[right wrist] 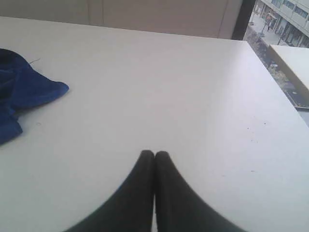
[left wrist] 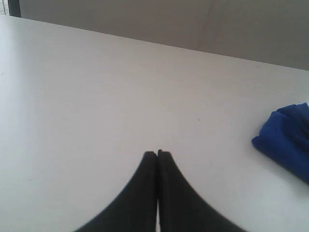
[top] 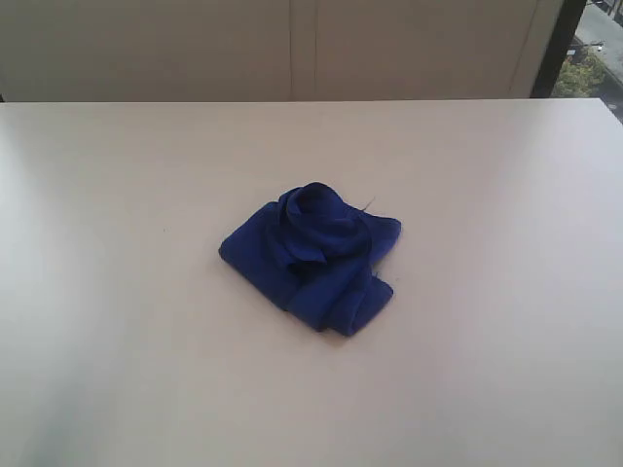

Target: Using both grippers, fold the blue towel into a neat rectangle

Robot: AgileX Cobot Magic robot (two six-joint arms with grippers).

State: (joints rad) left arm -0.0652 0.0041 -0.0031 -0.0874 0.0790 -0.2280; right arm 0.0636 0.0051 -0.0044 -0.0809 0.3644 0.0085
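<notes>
Pincers closed, empty: left pincer (left wrist: 157,153), right pincer (right wrist: 154,153), apart from blue towel (top: 311,258)

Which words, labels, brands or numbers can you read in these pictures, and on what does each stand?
None can be read. The blue towel, the table, the left gripper and the right gripper show no lettering; the buildings outdoors are too small and blurred to show any sign.

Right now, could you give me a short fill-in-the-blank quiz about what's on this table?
The towel on the white table is coloured ____.
It lies ____ (crumpled/flat).
The left hand and right hand are both ____ (open/shut).
Hands touching the towel: ____ (none/one/both).
Missing words: blue; crumpled; shut; none.
</notes>
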